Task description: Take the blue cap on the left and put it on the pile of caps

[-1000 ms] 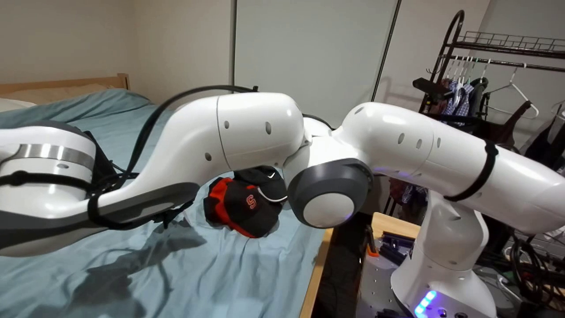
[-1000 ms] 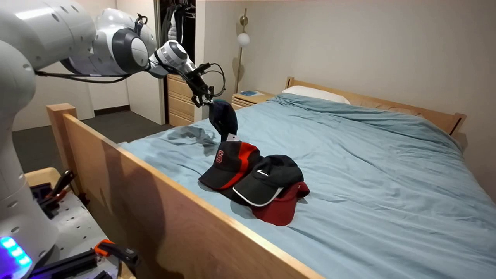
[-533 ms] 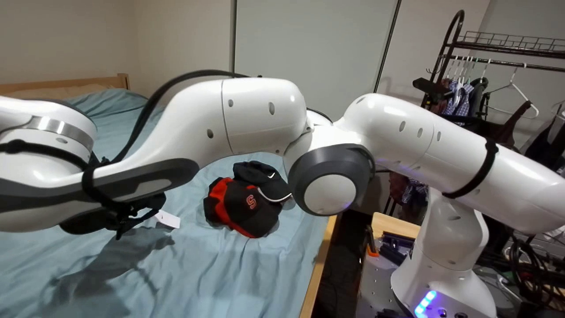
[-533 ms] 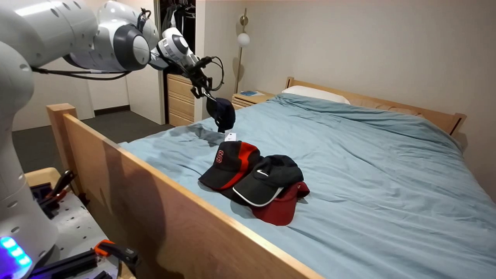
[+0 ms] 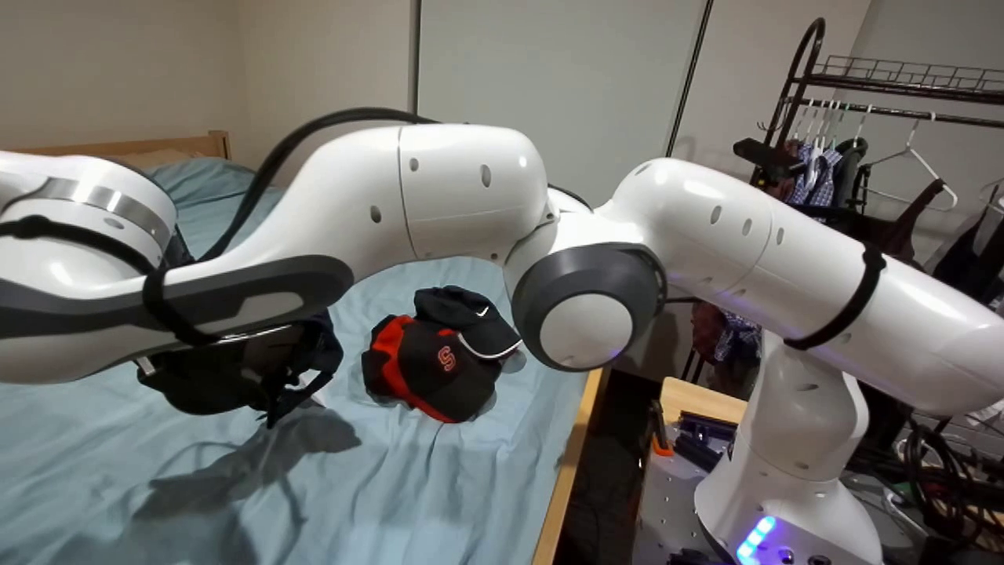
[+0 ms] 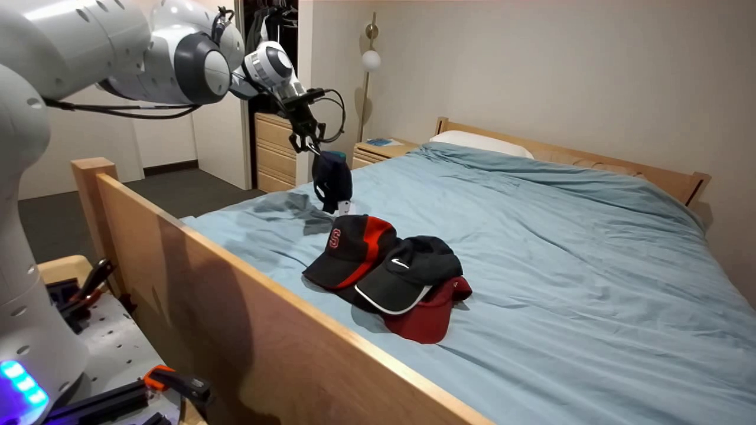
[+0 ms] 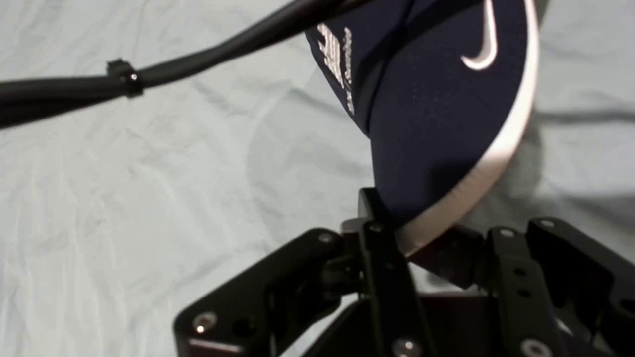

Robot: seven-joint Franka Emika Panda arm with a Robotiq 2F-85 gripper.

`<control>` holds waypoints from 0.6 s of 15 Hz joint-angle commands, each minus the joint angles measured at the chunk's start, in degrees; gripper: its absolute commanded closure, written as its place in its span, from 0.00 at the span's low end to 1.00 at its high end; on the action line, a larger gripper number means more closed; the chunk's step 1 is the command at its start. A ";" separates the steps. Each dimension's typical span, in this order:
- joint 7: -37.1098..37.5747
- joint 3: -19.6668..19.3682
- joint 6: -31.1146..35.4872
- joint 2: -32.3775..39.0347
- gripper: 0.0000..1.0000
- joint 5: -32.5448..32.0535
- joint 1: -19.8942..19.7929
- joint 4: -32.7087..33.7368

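One Nike swoosh (image 7: pixel 490 42), blue cap (image 7: pixel 439 124)

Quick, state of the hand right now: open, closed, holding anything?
Hand: closed, holding the blue cap by its white-trimmed edge.

We see the blue cap (image 7: pixel 436 114) as smooth, matt cloth; its brim edge (image 7: pixel 496 153) shines a little. The tag (image 6: pixel 344 207) seems of paper. The pile of caps (image 6: pixel 425 262) looks also matt and of cloth. The bed cover (image 6: pixel 567 260) is wrinkled cloth, the footboard (image 6: pixel 295 348) smooth wood. We find the arm (image 5: pixel 463 188) glossy, like plastic, and the gripper (image 7: pixel 414 233) dull, with shiny metal screws (image 7: pixel 206 321).
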 commanded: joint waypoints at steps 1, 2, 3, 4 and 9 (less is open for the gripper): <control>0.11 -0.07 -0.45 -0.10 0.93 0.00 0.00 -0.01; 0.16 -0.11 -0.56 -0.14 0.93 0.00 0.00 -0.02; 0.19 -0.12 -0.57 -0.14 0.93 0.00 0.00 -0.05; 0.21 -0.12 -0.57 -0.14 0.93 0.00 0.00 -0.09; 1.02 0.12 -3.81 -2.59 0.95 0.31 0.96 -1.67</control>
